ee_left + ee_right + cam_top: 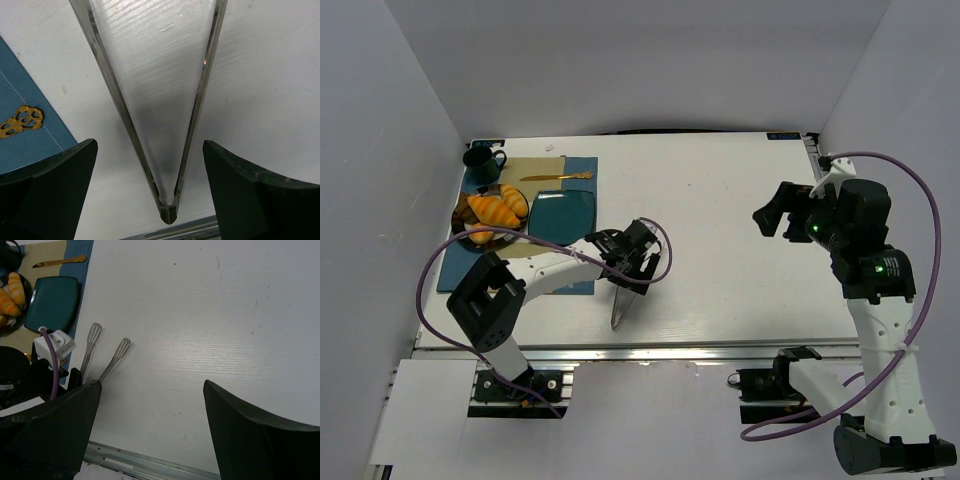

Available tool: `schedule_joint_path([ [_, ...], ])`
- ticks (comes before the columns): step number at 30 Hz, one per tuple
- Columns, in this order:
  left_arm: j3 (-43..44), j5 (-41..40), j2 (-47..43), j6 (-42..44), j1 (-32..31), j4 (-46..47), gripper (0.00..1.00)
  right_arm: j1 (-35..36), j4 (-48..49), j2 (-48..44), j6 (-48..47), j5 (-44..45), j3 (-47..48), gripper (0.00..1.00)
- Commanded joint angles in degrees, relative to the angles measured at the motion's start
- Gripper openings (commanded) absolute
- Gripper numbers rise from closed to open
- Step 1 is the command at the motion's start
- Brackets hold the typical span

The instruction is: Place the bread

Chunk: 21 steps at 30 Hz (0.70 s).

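Observation:
Several pieces of bread (pixel 492 210), golden-orange ridged rolls, lie together in a dark dish (pixel 460 212) at the far left; the right wrist view shows the bread (pixel 11 294) at its left edge. Next to the dish sits a teal plate (pixel 563 212) with nothing on it. My left gripper (pixel 638 268) hangs open over metal tongs (pixel 619 312) that lie on the table. In the left wrist view the tongs (pixel 169 207) lie between the two fingers of the left gripper (pixel 149 150), touching neither. My right gripper (pixel 772 215) is raised at the right, open and holding nothing.
A blue placemat (pixel 582 170) lies under the plate, with a gold utensil (pixel 558 177) and a dark green mug (pixel 480 160) behind. The tongs' slotted tips (pixel 94 332) point away from the near rail (pixel 650 350). White walls close in the table on three sides.

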Motion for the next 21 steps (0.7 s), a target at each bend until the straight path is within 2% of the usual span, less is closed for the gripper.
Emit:
schedule_joint_path([
  [1, -1.1, 1.7, -3.5, -0.1, 0.1, 2.6, 0.98, 0.3, 0.6, -1.1, -0.3, -0.7, -0.6, 0.89],
  [21, -5.4, -0.5, -0.6, -6.9, -0.3, 5.5, 0.92, 0.2, 1.0, -1.9, -0.4, 0.1, -2.7, 0.89],
])
